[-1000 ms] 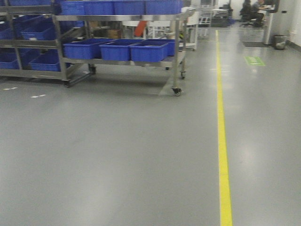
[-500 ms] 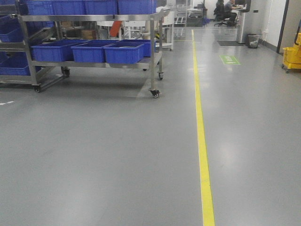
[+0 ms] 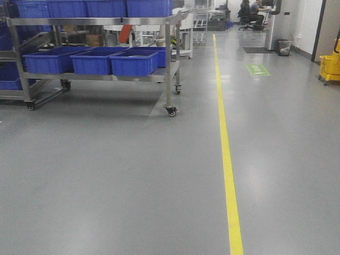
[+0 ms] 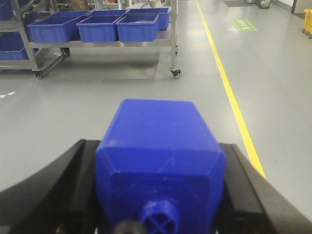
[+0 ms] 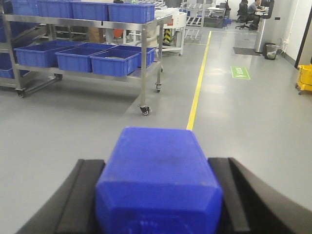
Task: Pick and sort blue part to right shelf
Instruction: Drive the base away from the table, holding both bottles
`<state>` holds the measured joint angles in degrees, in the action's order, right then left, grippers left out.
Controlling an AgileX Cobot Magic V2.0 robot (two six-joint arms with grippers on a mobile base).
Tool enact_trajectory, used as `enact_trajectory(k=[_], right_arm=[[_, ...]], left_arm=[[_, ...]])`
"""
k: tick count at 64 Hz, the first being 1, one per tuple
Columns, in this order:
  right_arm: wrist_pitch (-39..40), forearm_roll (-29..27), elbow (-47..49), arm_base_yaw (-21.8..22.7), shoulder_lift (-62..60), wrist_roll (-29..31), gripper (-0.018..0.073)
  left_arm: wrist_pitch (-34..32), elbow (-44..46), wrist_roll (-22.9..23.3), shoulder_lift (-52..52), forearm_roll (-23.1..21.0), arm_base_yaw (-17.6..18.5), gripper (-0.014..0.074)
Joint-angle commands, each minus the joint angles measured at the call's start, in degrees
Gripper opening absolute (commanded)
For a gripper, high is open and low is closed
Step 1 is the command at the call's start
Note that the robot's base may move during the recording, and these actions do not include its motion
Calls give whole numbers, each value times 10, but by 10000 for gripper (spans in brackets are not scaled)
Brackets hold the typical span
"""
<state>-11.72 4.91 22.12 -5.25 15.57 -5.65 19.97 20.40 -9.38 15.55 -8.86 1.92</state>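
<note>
My left gripper (image 4: 157, 163) is shut on a blue part (image 4: 156, 129), a deep-blue bottle-shaped block with sloped shoulders; its round cap (image 4: 159, 219) points at the camera. My right gripper (image 5: 157, 195) is shut on a second blue part (image 5: 156, 156) of the same shape, its cap cut off by the frame's bottom edge. A steel-framed wheeled rack (image 3: 168, 58) with open blue bins (image 3: 133, 62) stands far ahead on the left. It also shows in the left wrist view (image 4: 173, 29) and the right wrist view (image 5: 144, 58). Neither gripper shows in the front view.
A yellow floor line (image 3: 226, 154) runs away from me right of centre across grey floor. A yellow mop bucket (image 3: 330, 66) stands at the far right. A green floor sign (image 3: 257, 69), a bin (image 3: 284, 47) and a desk with seated people (image 3: 255, 13) lie far back.
The front view has swung right and moved on: the rack and yellow line slid left in the frame, and the yellow bucket came into view at the right edge.
</note>
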Motion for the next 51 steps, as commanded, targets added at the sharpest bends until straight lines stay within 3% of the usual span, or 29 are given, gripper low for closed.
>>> enact_trajectory(k=[1,51], right_arm=[[52,6,17,3,6,5,403],[52,6,17,3,6,5,403]], left_arm=[[-52,17,2,4,-3,0,405],[-52,17,2,4,-3,0,405]])
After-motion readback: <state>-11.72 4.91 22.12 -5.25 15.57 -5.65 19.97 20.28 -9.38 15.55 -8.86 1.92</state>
